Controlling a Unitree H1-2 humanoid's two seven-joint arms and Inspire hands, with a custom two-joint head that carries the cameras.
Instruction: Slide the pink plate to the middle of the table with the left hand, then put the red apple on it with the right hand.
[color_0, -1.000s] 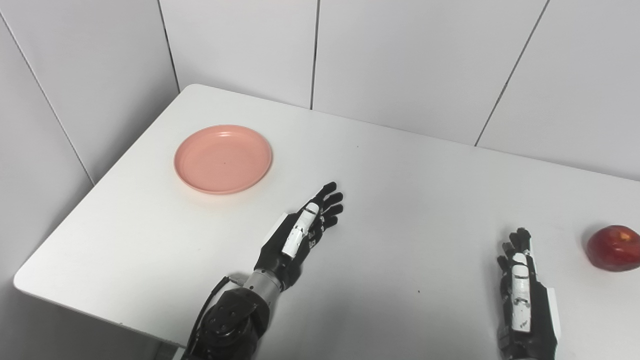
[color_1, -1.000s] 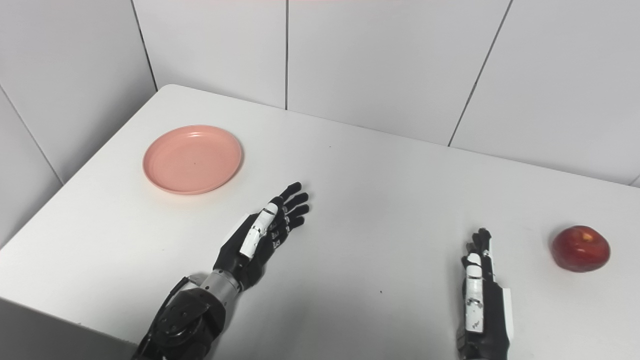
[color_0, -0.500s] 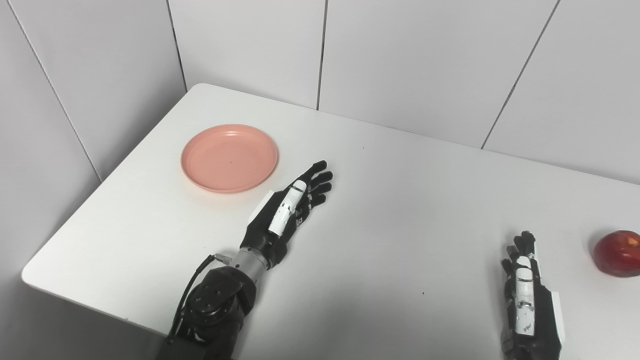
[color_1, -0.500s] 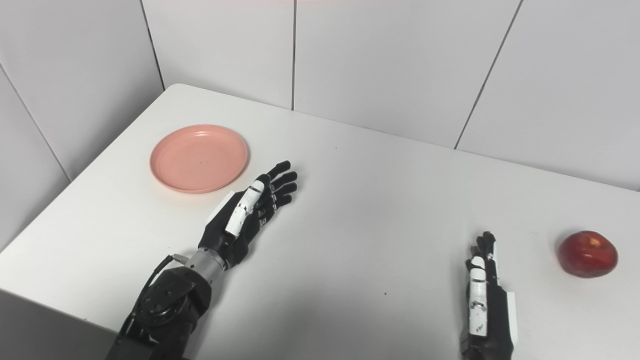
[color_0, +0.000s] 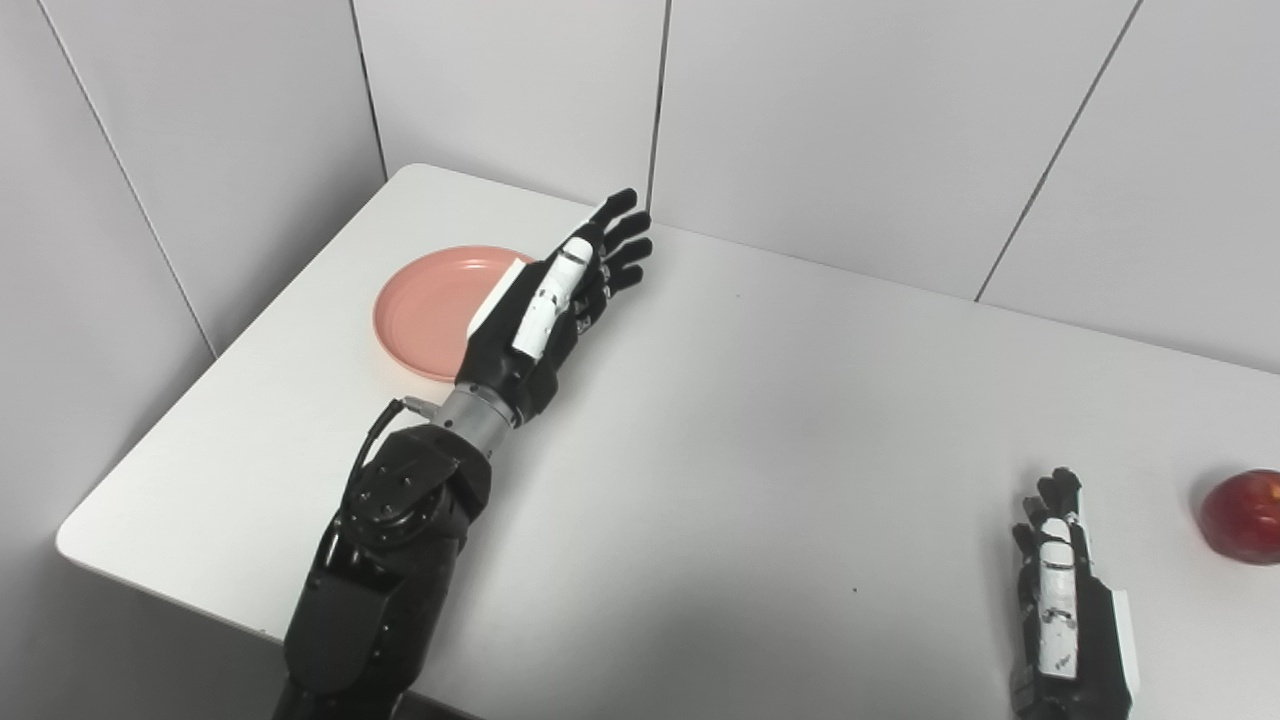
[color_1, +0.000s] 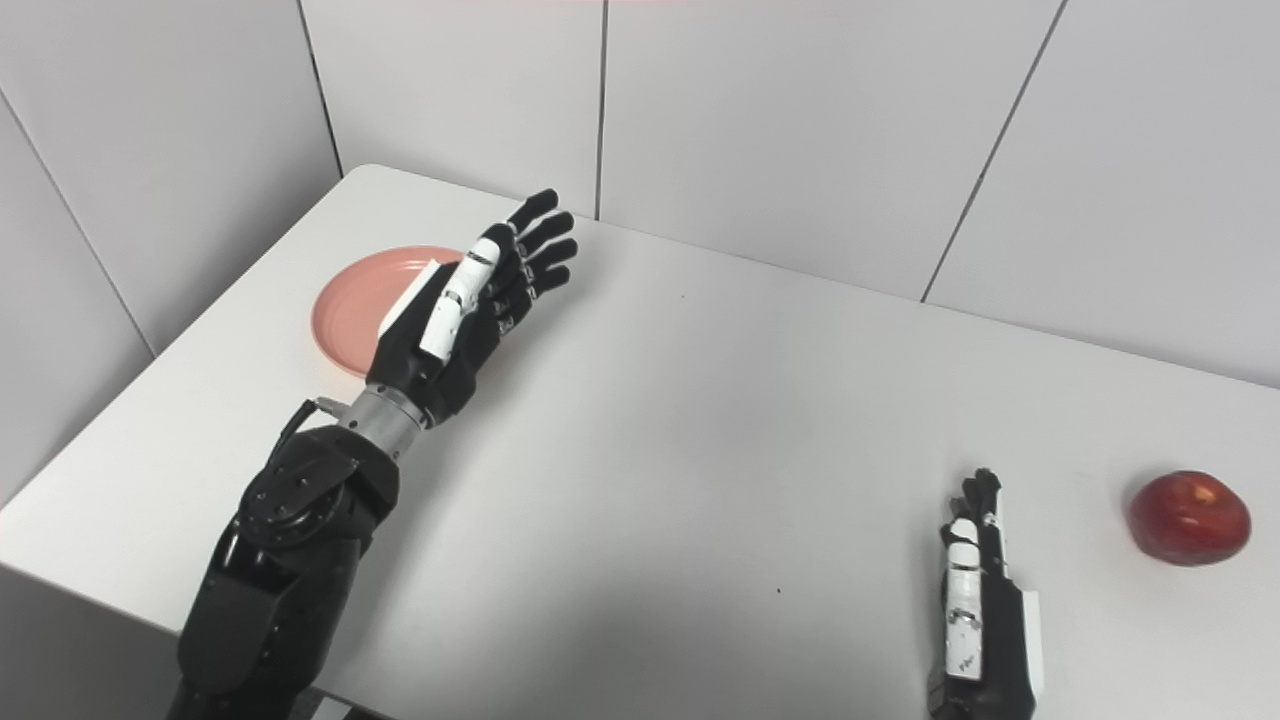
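Two head cameras show one white table (color_1: 700, 420) set into a corner of pale panelled walls (color_1: 800, 130). In the left eye view the red apple (color_0: 1243, 503) is cut by the picture's right edge, while the right eye view shows it whole, resting near the table's right side. The left eye view shows more of the pink plate (color_1: 355, 305), which lies at the far left of the table, not in the middle.

The left hand (color_0: 545, 310) is raised over the plate's right part, fingers (color_0: 620, 245) stretched out and spread, holding nothing; whether it touches the plate cannot be told. Its palm and wrist cover the plate's right rim in both views. The dark left forearm (color_1: 290, 540) reaches up from the table's near left edge.

The right hand (color_1: 975, 620) is turned on its edge near the bottom right, fingers straight and together, empty, pointing away from the robot. It sits beside the apple but well apart from it, with bare tabletop between them
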